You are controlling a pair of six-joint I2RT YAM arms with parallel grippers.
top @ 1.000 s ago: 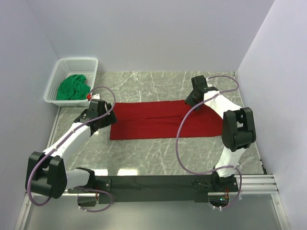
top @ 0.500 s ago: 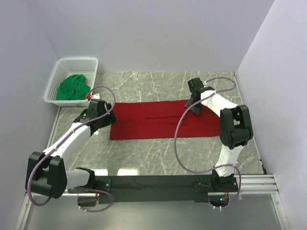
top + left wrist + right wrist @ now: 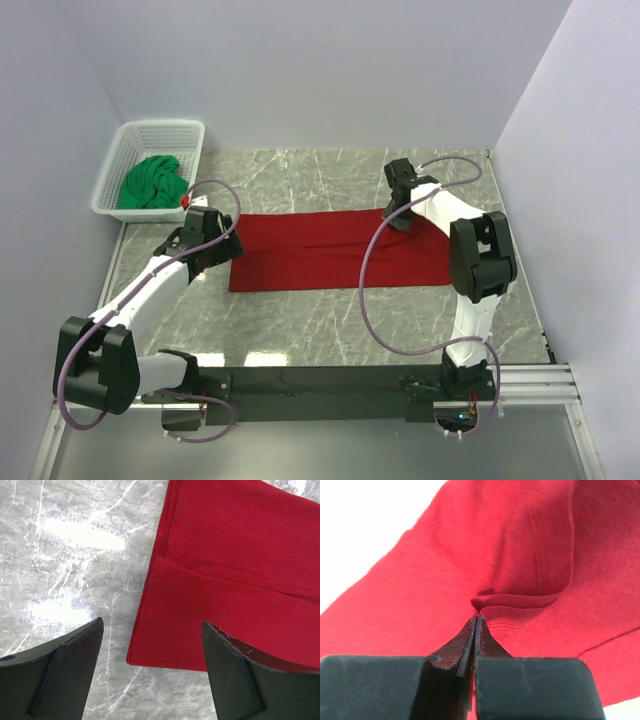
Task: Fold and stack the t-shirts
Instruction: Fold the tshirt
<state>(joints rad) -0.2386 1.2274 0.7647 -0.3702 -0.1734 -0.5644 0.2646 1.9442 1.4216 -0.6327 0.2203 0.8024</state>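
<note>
— Right gripper [image 3: 476,617] is clamped right down, jaws pressed together with no gap, and a small ridge of the red t-shirt [image 3: 330,250] is nipped between the tips!

— Yes, and from overhead that right gripper sits at the shirt's far edge, toward its right end. The cloth bunches into a little pleat just past the tips.

— How's the shirt lying?

— It's folded into a long band across the middle of the table [image 3: 330,325], running left to right, mostly flat. A seam line runs along its length.

— Now the left gripper [image 3: 152,623]. What have we got?

— It's spread wide and holding nothing. It hangs over the shirt's near left corner, one jaw above bare marbled tabletop, the other above red cloth. It isn't touching the fabric.

— And the other tee?

— The green t-shirt [image 3: 152,182] is crumpled in a heap inside the white basket [image 3: 165,128], at the far left corner of the table, close to the left gripper but well apart from the right arm.
</note>
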